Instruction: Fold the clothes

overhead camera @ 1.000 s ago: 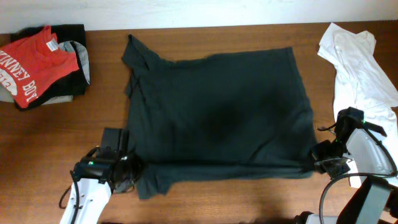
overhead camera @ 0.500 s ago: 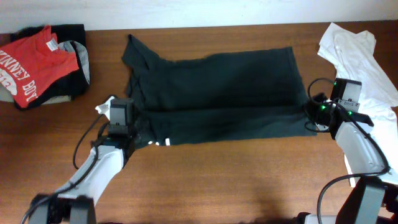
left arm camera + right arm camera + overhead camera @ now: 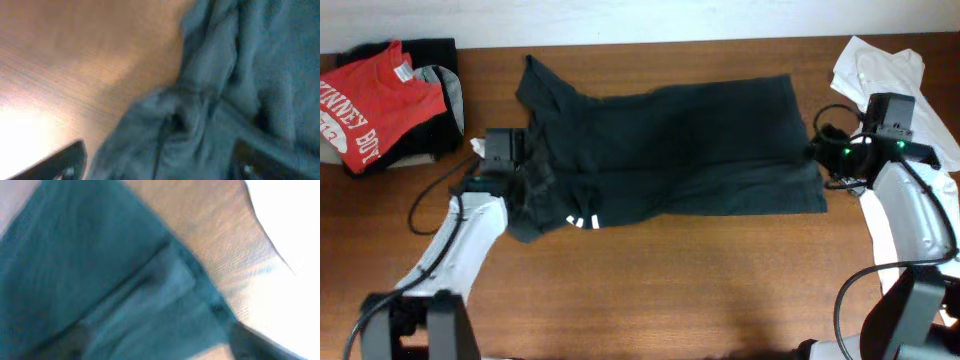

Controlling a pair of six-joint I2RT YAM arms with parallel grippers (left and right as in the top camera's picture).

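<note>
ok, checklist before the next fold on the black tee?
1. Black T-shirt lying flat: not ok, bunched by the left gripper.
2. Front edge straight: not ok, it slants, with the left end lower in the overhead view.
3. Left fingers clear of cloth: not ok, they are apart with cloth bunched between them.
4. Right gripper state: partly open.
5. Red tee and white shirt clear of the black one: ok.

Overhead evenly lit and sharp; both wrist views blurred, glary.
</note>
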